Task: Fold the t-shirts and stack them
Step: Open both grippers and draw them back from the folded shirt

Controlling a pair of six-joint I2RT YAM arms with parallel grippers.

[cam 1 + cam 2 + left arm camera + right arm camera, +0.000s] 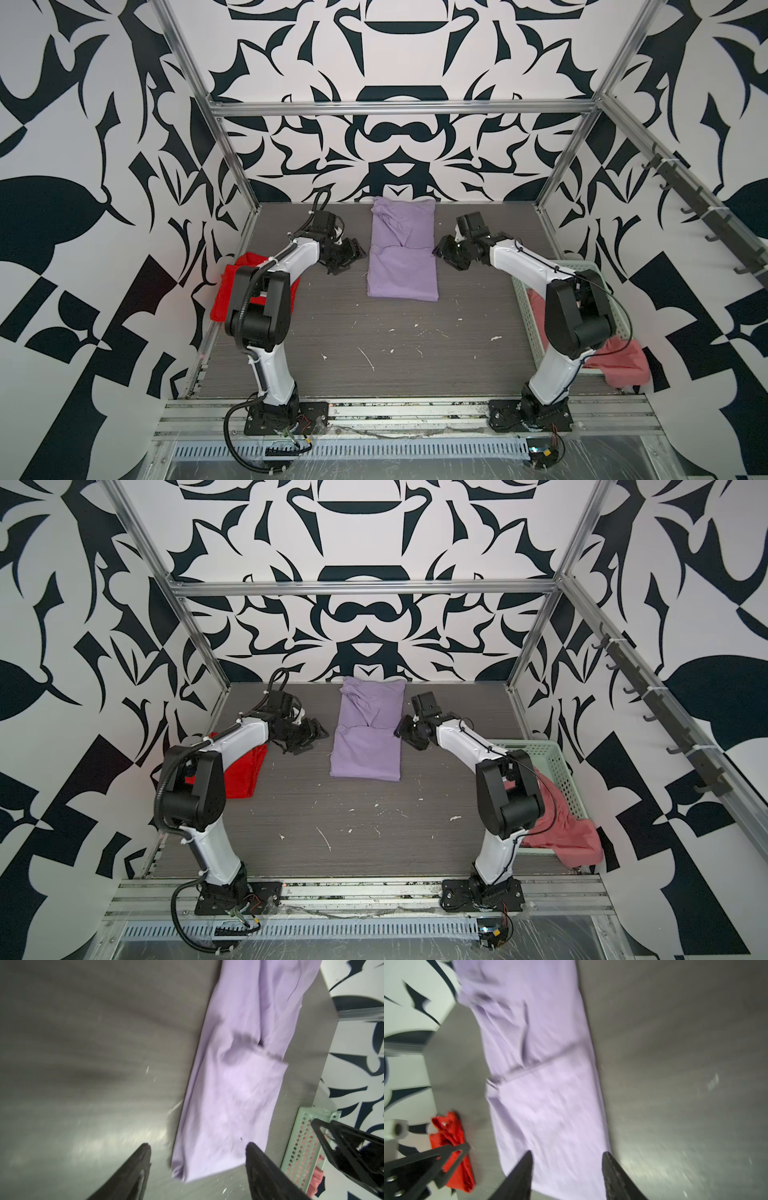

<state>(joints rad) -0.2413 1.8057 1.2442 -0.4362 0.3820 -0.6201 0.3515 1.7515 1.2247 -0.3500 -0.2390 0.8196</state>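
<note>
The lilac t-shirt [402,249] [368,729] lies as a long folded strip at the back centre of the table, its near half doubled over to a hem across the middle. My left gripper [351,255] [197,1145] hovers open just off its left edge, holding nothing. My right gripper [441,251] [567,1152] stands open at its right edge, also empty. The red t-shirt [226,291] [452,1136] lies crumpled at the table's left edge behind the left arm. The salmon pink t-shirt [623,361] [573,837] hangs over the basket's near corner.
A pale green perforated basket [536,316] [301,1147] stands at the right edge, partly hidden by the right arm. Aluminium frame posts [232,166] rise at the back corners. White flecks dot the grey table [395,353].
</note>
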